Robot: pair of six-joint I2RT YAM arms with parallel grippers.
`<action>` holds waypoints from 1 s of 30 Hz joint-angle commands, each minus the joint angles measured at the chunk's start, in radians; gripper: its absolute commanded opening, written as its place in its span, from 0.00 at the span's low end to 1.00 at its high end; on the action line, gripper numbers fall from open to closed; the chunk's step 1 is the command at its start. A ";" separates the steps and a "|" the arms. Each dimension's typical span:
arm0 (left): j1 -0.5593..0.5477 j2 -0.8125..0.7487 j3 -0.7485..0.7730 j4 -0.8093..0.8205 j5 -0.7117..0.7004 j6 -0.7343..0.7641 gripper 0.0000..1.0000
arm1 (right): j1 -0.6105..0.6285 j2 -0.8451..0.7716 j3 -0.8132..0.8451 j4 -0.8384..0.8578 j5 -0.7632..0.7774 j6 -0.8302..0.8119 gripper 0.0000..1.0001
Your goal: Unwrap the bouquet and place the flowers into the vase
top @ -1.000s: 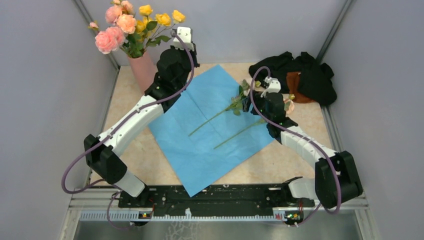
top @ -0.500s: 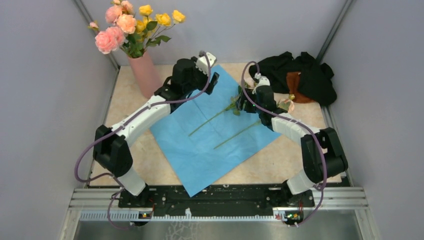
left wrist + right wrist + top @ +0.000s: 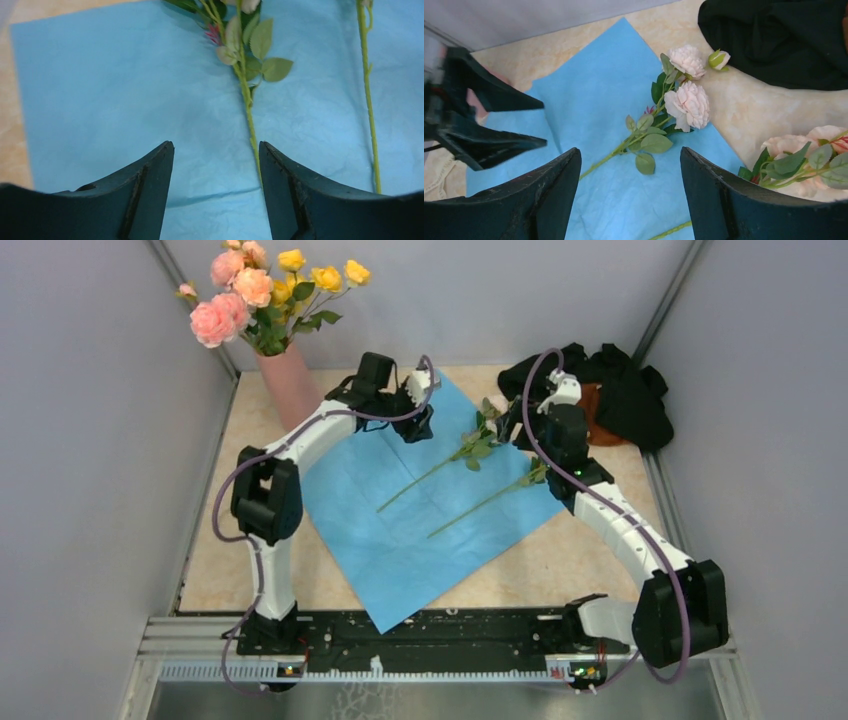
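Wrapping paper [image 3: 125, 85]: thin, matt, finely crinkled. Vase [image 3: 289, 388], 11 o'clock: smooth, matt. Heap [image 3: 630, 390], 1 o'clock: soft matt cloth. Tabletop [image 3: 560, 560]: smooth, stone-patterned.

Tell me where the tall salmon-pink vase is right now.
In the top view, the tall salmon-pink cylindrical vase stands at the far left corner of the table, holding pink and yellow roses, just left of the flat blue wrapping paper.
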 commanded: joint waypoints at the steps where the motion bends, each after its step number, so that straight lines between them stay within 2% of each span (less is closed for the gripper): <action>1: -0.016 0.098 0.091 -0.142 0.173 0.088 0.68 | -0.015 -0.032 -0.006 -0.017 0.018 -0.026 0.73; 9: -0.098 0.191 0.145 -0.242 0.101 0.141 0.66 | -0.022 -0.035 -0.038 0.006 0.005 -0.029 0.73; 13: -0.124 0.260 0.200 -0.299 0.022 0.140 0.66 | -0.025 -0.035 -0.050 0.012 0.010 -0.033 0.73; 22: -0.147 0.349 0.286 -0.327 -0.109 0.070 0.73 | -0.030 -0.034 -0.059 0.031 -0.002 -0.034 0.73; 26: -0.147 0.406 0.361 -0.366 -0.165 0.043 0.72 | -0.032 -0.038 -0.065 0.037 -0.003 -0.036 0.73; 30: -0.149 0.418 0.369 -0.374 -0.171 0.041 0.67 | -0.034 -0.041 -0.067 0.040 -0.001 -0.036 0.73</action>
